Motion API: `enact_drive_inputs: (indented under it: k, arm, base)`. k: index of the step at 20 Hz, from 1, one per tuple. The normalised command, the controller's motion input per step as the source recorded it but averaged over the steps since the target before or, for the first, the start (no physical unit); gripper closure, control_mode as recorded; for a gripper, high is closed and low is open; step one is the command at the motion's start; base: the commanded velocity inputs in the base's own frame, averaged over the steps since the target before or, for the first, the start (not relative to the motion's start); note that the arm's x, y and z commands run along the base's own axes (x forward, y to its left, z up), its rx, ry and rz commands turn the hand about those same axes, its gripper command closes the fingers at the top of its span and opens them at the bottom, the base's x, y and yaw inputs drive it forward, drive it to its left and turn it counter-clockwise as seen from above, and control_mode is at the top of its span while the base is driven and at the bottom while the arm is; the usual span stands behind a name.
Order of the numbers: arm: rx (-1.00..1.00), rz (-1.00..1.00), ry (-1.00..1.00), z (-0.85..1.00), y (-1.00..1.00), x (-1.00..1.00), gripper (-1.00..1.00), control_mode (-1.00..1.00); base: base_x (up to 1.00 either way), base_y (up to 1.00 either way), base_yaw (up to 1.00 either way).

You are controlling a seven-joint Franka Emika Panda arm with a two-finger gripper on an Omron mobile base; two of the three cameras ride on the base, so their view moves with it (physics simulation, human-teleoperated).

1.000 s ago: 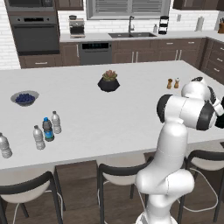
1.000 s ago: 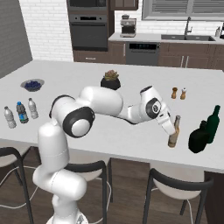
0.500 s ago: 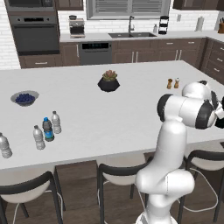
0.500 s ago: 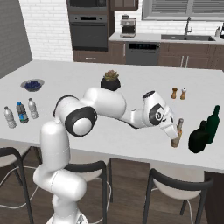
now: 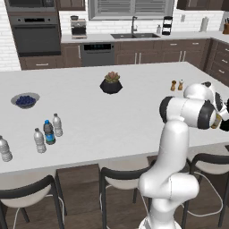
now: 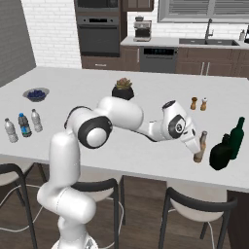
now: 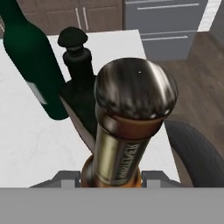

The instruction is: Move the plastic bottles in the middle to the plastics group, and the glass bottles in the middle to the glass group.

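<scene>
My gripper [image 6: 193, 146] is shut on the glass bottle [image 6: 200, 147], a slim amber one with a long neck. It holds the bottle upright at the counter's right end, just left of the glass group. That group is a tall green bottle [image 6: 237, 137] and a squat dark bottle [image 6: 221, 153]. In the hand view the amber bottle [image 7: 131, 109] rises between my gripper [image 7: 111, 177] fingers, with the green bottle [image 7: 30, 65] and squat bottle [image 7: 78, 83] close behind. At the far left stand a blue-capped plastic bottle [image 5: 48, 132] and clear ribbed bottles [image 5: 57, 125], [image 5: 40, 140], [image 5: 5, 149].
A potted plant [image 6: 123, 88] sits mid-counter. Two small shakers [image 6: 198, 103] stand behind my hand. A bowl of blueberries [image 5: 25, 99] lies at the back left. Dark stools [image 6: 194, 209] line the counter's near edge [image 6: 146, 168].
My gripper has carried the amber bottle to the right, closer to the green and squat dark bottles. The bottles at the left have stayed put.
</scene>
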Motion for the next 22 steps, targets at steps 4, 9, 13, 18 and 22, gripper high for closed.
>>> enact_drive_inputs:
  k: [4, 9, 13, 18, 22]
  arm:
    - [-0.01, -0.03, 0.0, -0.01, -0.04, 0.21, 1.0, -1.0]
    - [0.0, 0.0, 0.0, -0.26, 0.0, 0.01, 1.0, -1.0]
    - [0.0, 0.0, 0.0, -0.31, 0.0, 0.0, 1.0, -1.0]
    - [-0.04, 0.0, 0.0, -0.13, 0.0, 0.0, 1.0, -1.0]
    - [-0.09, 0.0, 0.0, -0.09, 0.0, 0.0, 1.0, -1.0]
  base:
    - [0.0, 0.0, 0.0]
    - [0.0, 0.0, 0.0]
    - [0.0, 0.0, 0.0]
    - [0.0, 0.0, 0.0]
    - [0.0, 0.0, 0.0]
